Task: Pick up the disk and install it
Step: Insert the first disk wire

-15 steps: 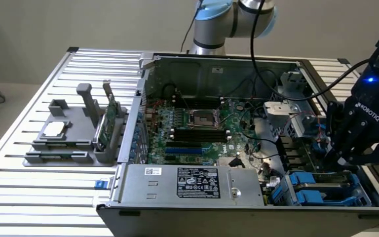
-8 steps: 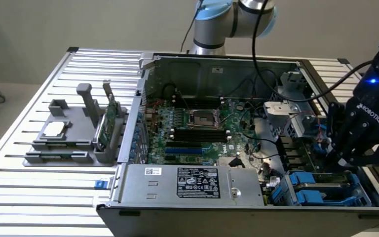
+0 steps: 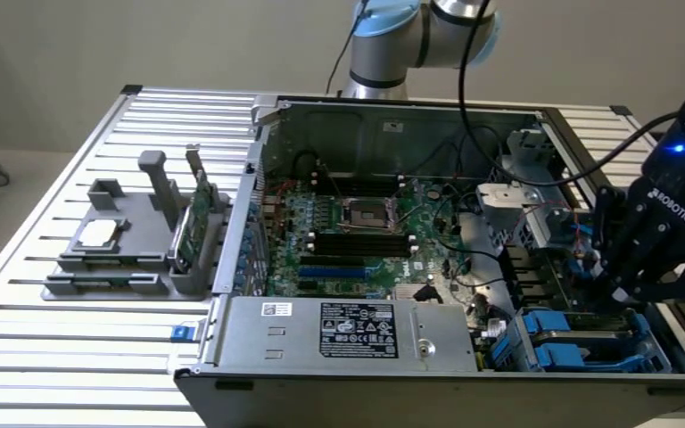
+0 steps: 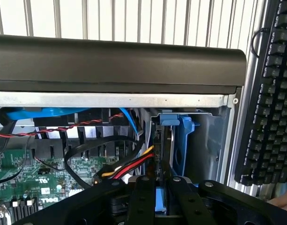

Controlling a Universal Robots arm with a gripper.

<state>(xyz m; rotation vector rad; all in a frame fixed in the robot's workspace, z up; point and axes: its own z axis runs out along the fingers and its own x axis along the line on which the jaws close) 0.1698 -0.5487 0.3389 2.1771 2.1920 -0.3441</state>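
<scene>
End effector point(image 3: 614, 287) lowered into the open computer case point(image 3: 235, 267) at the exterior view's right, above the blue drive bay point(image 3: 592, 346). In the wrist view the end effector point(image 4: 161, 183) is clenched on the disk point(image 4: 177, 140). The disk stands on edge between the two fingers point(image 4: 141, 199), its blue carrier rail uppermost, and sits in the bay at the case corner beside the motherboard point(image 4: 45, 180). The case rests on a slatted metal surface point(image 3: 69, 343). A keyboard point(image 4: 269, 93) lies just outside the case wall.

Green motherboard point(image 3: 355, 227); blue rails point(image 4: 181, 145) on the dark-edged disk point(image 4: 164, 154); black keyboard point(image 4: 269, 93); ribbed silver tabletop point(image 3: 69, 357); red, yellow and black cables point(image 4: 129, 166).
</scene>
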